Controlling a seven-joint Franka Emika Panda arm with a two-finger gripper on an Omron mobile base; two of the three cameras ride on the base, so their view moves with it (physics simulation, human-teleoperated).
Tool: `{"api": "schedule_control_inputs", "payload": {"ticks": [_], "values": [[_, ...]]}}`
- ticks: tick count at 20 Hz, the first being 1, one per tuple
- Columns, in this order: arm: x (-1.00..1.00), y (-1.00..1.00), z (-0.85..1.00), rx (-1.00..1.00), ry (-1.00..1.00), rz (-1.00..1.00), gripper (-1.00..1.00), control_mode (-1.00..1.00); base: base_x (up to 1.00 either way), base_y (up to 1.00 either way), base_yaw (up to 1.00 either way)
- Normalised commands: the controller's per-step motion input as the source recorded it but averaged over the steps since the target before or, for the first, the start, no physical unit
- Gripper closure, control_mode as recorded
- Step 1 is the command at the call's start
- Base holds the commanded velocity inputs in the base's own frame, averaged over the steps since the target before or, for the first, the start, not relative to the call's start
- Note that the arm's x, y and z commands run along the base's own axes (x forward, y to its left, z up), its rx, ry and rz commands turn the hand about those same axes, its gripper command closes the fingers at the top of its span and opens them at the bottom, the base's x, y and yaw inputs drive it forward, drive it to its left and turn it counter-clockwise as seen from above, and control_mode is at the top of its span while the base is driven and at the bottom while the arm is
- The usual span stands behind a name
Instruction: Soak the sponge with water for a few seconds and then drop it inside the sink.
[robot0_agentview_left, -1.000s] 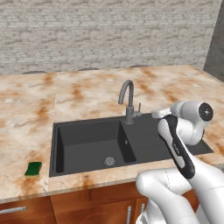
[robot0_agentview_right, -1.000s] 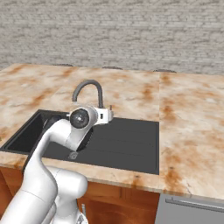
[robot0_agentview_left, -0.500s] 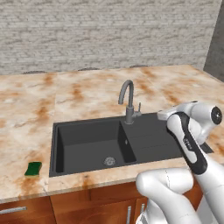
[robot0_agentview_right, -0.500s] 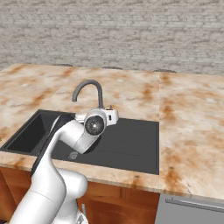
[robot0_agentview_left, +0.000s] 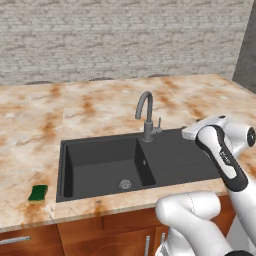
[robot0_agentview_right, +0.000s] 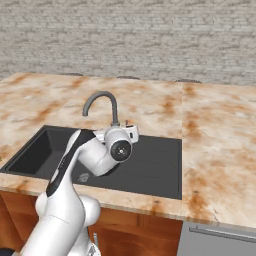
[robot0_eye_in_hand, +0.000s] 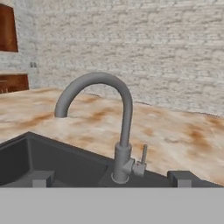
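Observation:
The green sponge (robot0_agentview_left: 37, 192) lies on the marble counter, in front of and to the left of the dark sink (robot0_agentview_left: 100, 150). My gripper (robot0_eye_in_hand: 113, 178) is open, its two tips spread wide with nothing between them. It hovers over the drainboard (robot0_agentview_right: 155, 165) and faces the base of the grey curved faucet (robot0_eye_in_hand: 124, 113) and its small lever (robot0_eye_in_hand: 143, 155). From the left base camera the hand (robot0_agentview_left: 192, 131) sits just right of the faucet (robot0_agentview_left: 145, 112), far from the sponge. No water is in view at the spout.
Marble counter (robot0_agentview_left: 90, 110) surrounds the sink, with a grey brick wall (robot0_agentview_left: 125, 40) behind it. The basin has a round metal drain (robot0_agentview_left: 125, 184). Wooden cabinet fronts (robot0_agentview_left: 30, 242) run below the counter edge. A dark panel (robot0_agentview_left: 245, 45) stands at the far right.
The arm's forearm and elbow have swung to the right, and the hand has edged slightly right over the drainboard. The gripper has stayed open. The sponge has not moved.

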Motion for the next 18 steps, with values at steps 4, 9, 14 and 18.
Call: {"api": "schedule_control_inputs", "payload": {"ticks": [4,9,14,18], "values": [[0.3,0.0,0.19,0.0,0.11,0.05,-1.0,-1.0,0.0,0.0,0.0],[0.22,0.0,0.01,0.0,0.03,0.05,-1.0,-1.0,0.0,0.0,0.0],[0.1,0.0,-0.04,0.0,0.0,0.05,-1.0,-1.0,0.0,0.0,0.0],[0.18,0.0,-0.21,0.0,-0.02,0.0,-1.0,-1.0,0.0,0.0,0.0]]}}
